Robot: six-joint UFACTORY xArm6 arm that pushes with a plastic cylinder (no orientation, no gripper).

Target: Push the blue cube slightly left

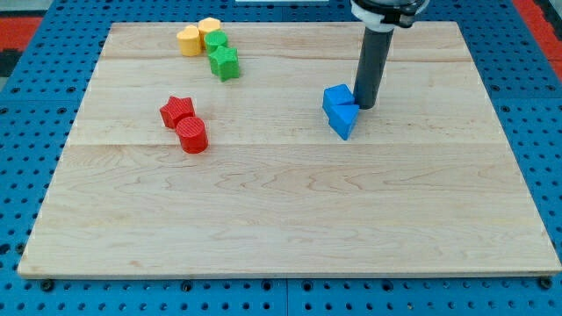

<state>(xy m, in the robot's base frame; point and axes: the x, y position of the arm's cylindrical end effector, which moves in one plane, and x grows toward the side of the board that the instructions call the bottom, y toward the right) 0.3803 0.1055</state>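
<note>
The blue cube [336, 98] sits on the wooden board [281, 211], right of centre in the view's upper half. A second blue block [343, 120], wedge-like, touches it just below. My tip [364, 106] is down at the board, right against the blue cube's right side and above the second blue block's right corner. The dark rod rises from there to the view's top edge.
A red star block [176, 111] and a red cylinder [192, 135] touch each other at the left. Two yellow blocks [190, 39], [209, 29] and two green blocks [216, 42], [224, 63] cluster at the top left. Blue pegboard surrounds the board.
</note>
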